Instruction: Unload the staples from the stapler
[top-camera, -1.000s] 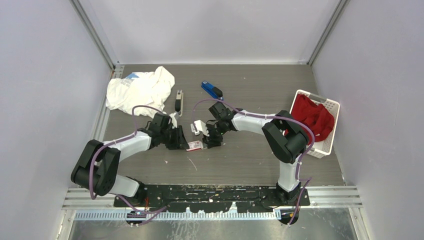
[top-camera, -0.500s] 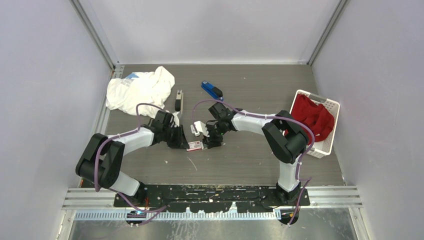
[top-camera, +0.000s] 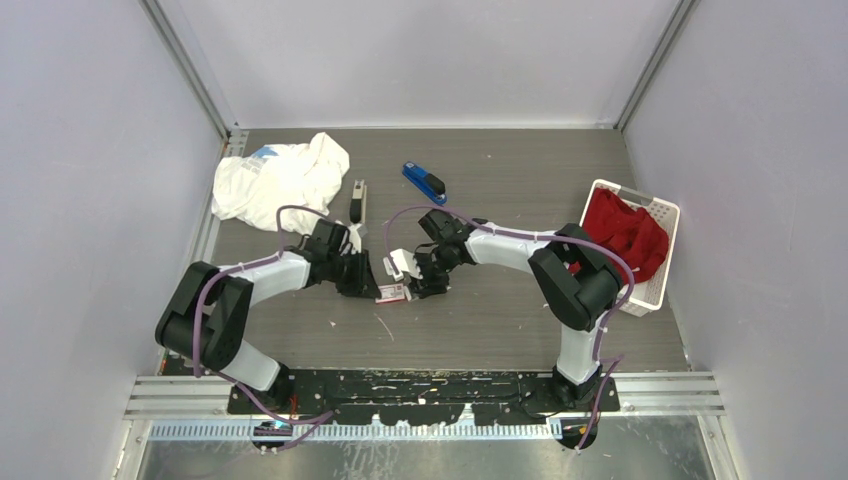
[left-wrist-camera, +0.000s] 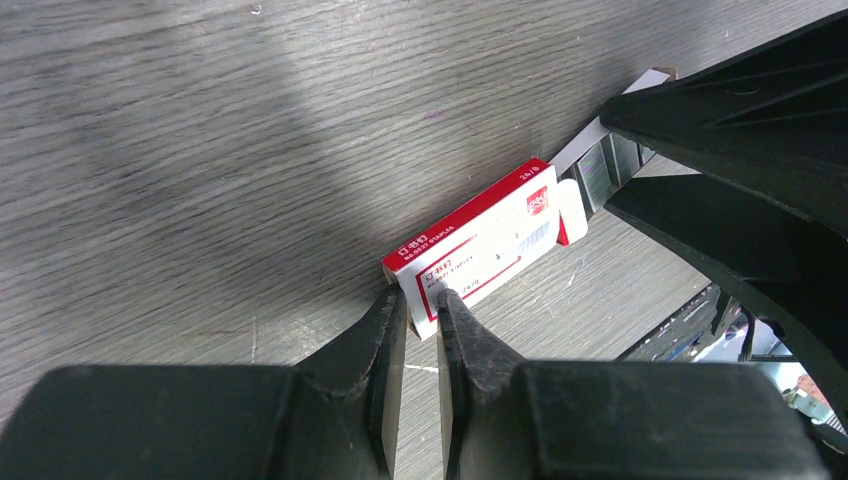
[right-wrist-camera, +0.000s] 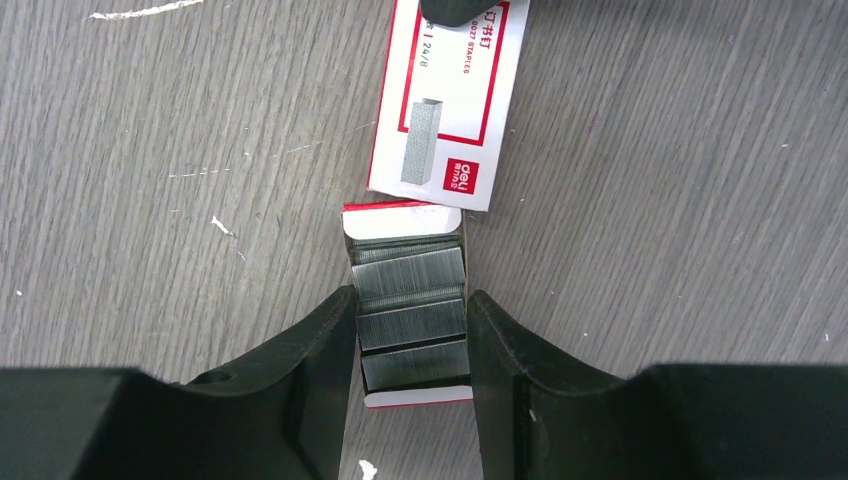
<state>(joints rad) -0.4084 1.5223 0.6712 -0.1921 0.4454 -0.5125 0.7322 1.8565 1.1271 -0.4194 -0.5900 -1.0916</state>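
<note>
Right gripper (right-wrist-camera: 412, 300): clenched on the tray (right-wrist-camera: 405, 215). The staples (right-wrist-camera: 410, 330) are held in that tray between the fingers, as stacked silvery strips.

Just ahead of the tips: the red-and-white sleeve (right-wrist-camera: 445, 100), pinched at one corner by the left gripper (left-wrist-camera: 420, 300).

Change over the last second: the tray is brought lower and nearer the sleeve. Unloading is judged done and reboxing under way.

Farther beyond: grey stapler (top-camera: 357, 203) and blue stapler (top-camera: 424, 181), neither touched.

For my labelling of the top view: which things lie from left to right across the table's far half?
Crumpled white cloth, slim grey metal stapler, blue plastic stapler, white plastic basket with red cloth.
</note>
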